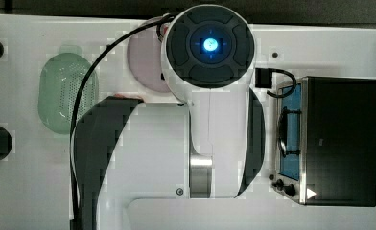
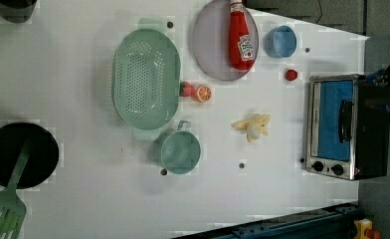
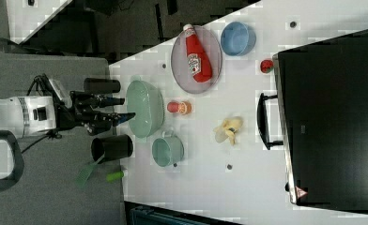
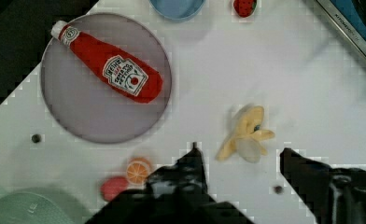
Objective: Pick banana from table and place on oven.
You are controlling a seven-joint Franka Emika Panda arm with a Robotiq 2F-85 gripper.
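In the top view the arm covers the middle of the counter (image 1: 28, 191), with the oven (image 1: 342, 141) at the top view's right, its flat black roof bare. In the left view the banana (image 2: 253, 127) lies on the counter between a green cup (image 2: 180, 152) and the oven, apart from both, its flaps splayed and its long axis running roughly toward the oven; an orange slice (image 2: 203, 93) sits well off toward a colander (image 2: 146, 78). In the right view the fingers (image 3: 118, 108) hang high over the middle of the counter, roughly above the banana, parted and holding nothing, while the banana lies near the oven's handle, so the move is likely mostly straight down to the banana. In the wrist view the banana lies just beyond the gap between the two dark finger tips, a little toward one of them, its long axis slanted across the gap rather than square to it; some wrist turn may help, though blur leaves the exact angle uncertain. A ketchup bottle (image 4: 109, 74) rests on a plate (image 4: 78, 116) well apart.
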